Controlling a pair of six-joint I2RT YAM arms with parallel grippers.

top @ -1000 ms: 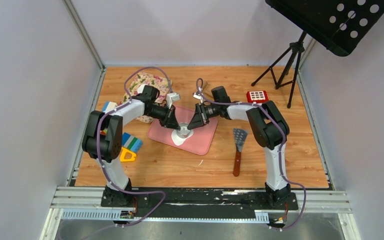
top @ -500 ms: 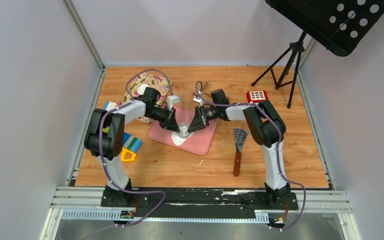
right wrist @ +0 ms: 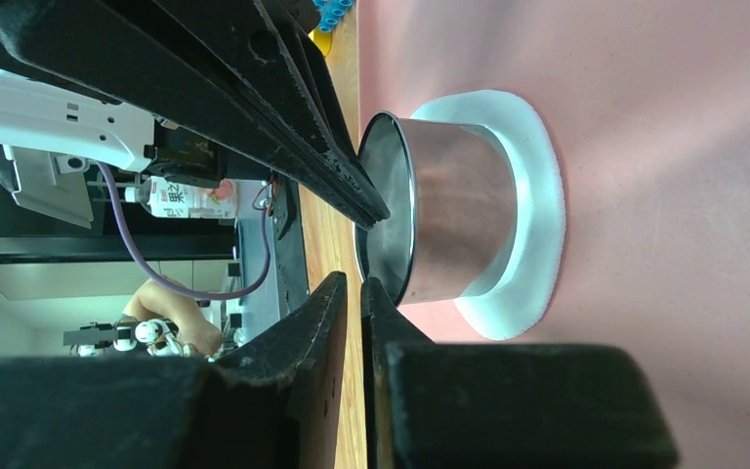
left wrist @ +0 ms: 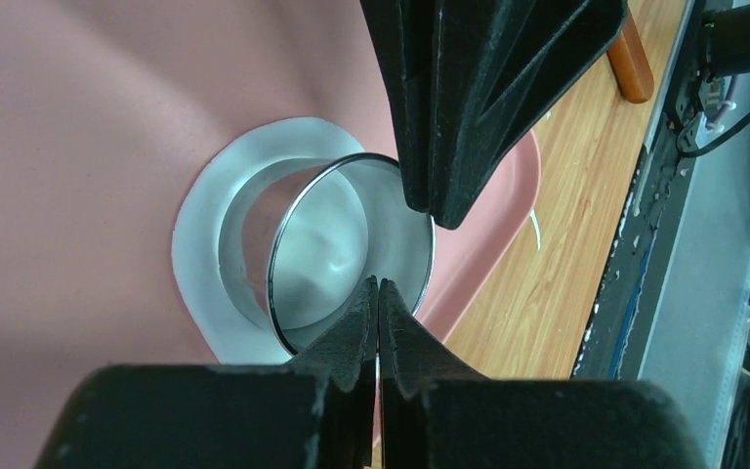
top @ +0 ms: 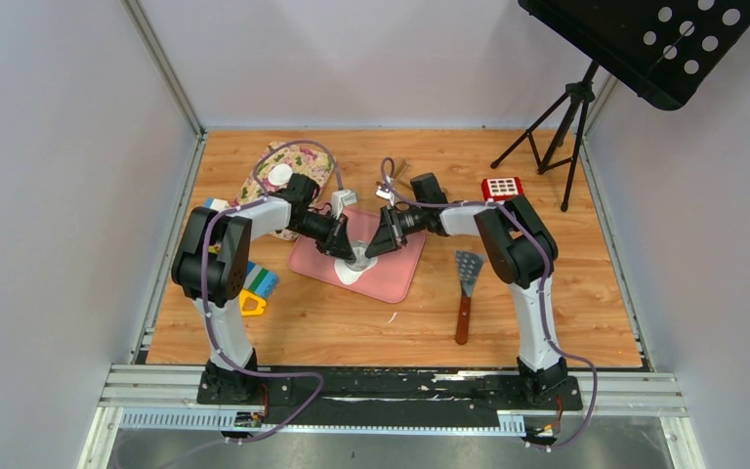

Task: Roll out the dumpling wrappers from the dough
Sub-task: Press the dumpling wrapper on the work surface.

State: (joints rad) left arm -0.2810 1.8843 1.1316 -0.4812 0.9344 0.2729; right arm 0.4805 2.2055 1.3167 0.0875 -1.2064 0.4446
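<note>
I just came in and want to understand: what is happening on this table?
Two robot arms work at a metal ring cutter standing on the flattened white dough on a pink mat. The left end effector is shut, its tips at the cutter's rim; the right end effector seems to pinch the opposite rim. One round wrapper already lies on the floral cloth.

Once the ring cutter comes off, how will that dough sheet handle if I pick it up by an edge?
Probably floppy: the dough lies thin and flat on the pink mat, so an edge grip would likely stretch it. It may cling to the mat. The ring cutter stands on it, so the centre might lift out.
</note>
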